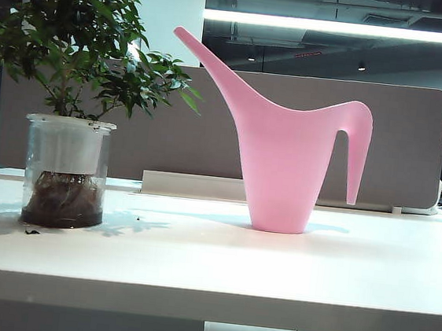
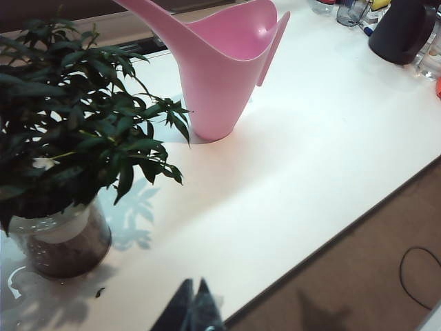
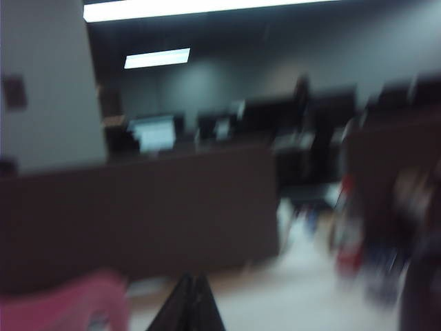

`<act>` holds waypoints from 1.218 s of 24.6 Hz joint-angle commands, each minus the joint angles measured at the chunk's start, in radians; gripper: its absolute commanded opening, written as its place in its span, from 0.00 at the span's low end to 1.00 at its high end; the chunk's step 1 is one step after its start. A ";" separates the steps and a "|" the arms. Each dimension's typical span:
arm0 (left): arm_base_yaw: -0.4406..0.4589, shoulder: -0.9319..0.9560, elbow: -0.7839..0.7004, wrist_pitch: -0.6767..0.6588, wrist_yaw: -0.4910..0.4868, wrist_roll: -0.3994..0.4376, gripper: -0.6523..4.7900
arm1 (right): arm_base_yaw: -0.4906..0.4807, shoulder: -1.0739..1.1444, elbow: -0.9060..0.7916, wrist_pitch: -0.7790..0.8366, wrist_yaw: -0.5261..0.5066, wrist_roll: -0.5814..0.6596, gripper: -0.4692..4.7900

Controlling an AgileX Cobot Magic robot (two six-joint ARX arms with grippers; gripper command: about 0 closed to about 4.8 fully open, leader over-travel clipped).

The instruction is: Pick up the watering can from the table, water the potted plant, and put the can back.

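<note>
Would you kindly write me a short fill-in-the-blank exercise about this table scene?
1. The watering can is coloured ____.
2. The watering can stands upright on the ____.
3. The potted plant grows in a clear ____ cylinder.
4. The left gripper and right gripper both have their jaws ____.

Missing words: pink; table; glass; shut

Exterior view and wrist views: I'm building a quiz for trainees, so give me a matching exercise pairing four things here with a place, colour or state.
1. watering can
2. potted plant
3. table
4. right end effector

a. white-topped
b. shut, empty
c. pink, upright on the table
d. in a clear glass jar, off the can's spout side

Pairs: 1-c, 2-d, 3-a, 4-b
</note>
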 commanded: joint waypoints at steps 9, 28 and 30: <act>0.002 -0.002 0.003 0.005 0.004 -0.001 0.13 | -0.002 0.623 0.314 0.544 -0.006 -0.135 0.08; 0.002 -0.002 0.003 0.005 0.000 -0.001 0.13 | 0.117 1.711 0.243 1.125 -0.146 -0.127 0.33; 0.002 -0.002 0.003 0.004 0.000 -0.001 0.13 | 0.117 1.769 0.270 1.152 -0.216 -0.127 0.45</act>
